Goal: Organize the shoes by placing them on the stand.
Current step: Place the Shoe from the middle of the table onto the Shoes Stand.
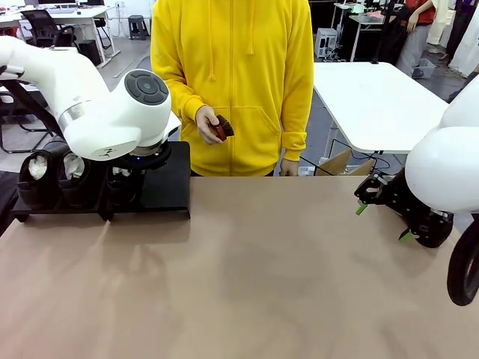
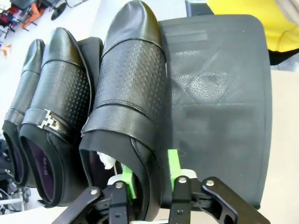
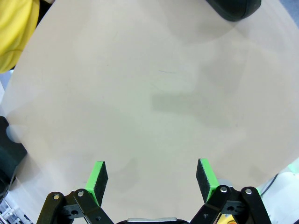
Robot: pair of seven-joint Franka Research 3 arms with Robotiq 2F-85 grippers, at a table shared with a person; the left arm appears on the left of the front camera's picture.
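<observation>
Straddling the heel wall of the third shoe (image 2: 128, 98) with left gripper (image 2: 148, 175) pads, one inside, one outside, apparently parting to drop it on the stand (image 2: 219, 93) beside two others (image 2: 56, 107). Leaving one slot free for the last. Idling right gripper (image 3: 152, 179) wide open over bare table (image 3: 163, 93).

shoes (image 2: 131, 93): glossy black leather, with a perforated dot pattern across the vamp band
buckled shoe (image 2: 58, 102): black, silver metal buckle, lining apparently dark purple
paper stuffing (image 2: 106, 161): white
stand (image 2: 219, 102): matte black, faintly mottled sheen
table (image 1: 247, 277): plain light brown
left gripper (image 2: 150, 173): black, with bright green pads
right gripper (image 3: 152, 179): black, green pads
robot arms (image 1: 97, 112): white
person's hoodie (image 1: 232, 67): solid yellow
</observation>
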